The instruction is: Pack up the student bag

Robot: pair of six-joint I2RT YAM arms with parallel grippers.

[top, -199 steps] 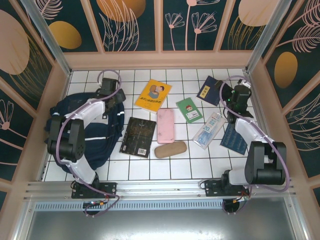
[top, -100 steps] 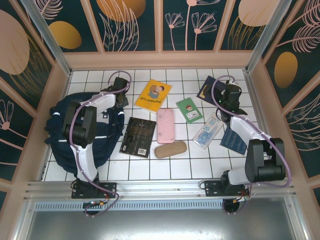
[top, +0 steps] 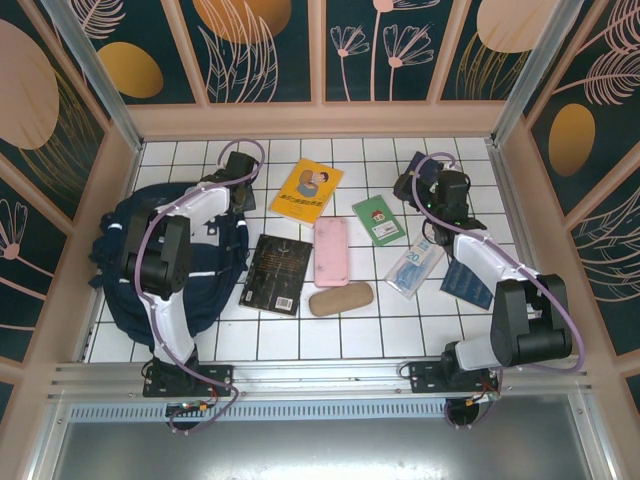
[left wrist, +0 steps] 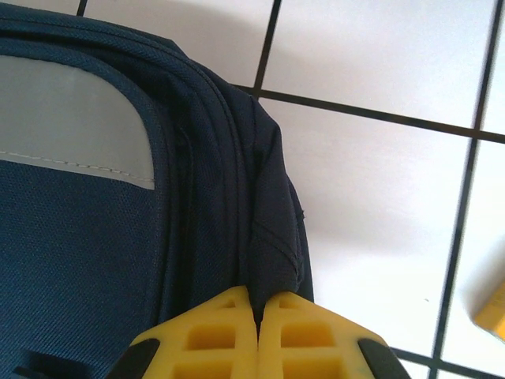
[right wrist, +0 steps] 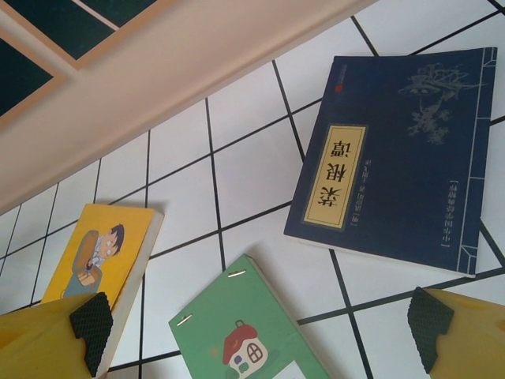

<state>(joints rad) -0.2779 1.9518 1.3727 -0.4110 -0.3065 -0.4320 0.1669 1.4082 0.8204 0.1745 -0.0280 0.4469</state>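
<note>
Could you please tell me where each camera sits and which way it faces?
Top external: above and behind the arms, looking down on the table; left arm and right arm show, bases nearest.
Left wrist: on the left arm, looking down at the bag edge; shut left jaws pinch a fabric fold.
Right wrist: on the right arm, looking down towards the far wall at navy book, yellow book, green booklet; open right jaws at bottom corners.
Shared: top and right wrist show those three; top and left wrist, the bag.

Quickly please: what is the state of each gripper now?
Left gripper: closed, pinching a fold of the student bag.
Right gripper: open, holding nothing.
</note>
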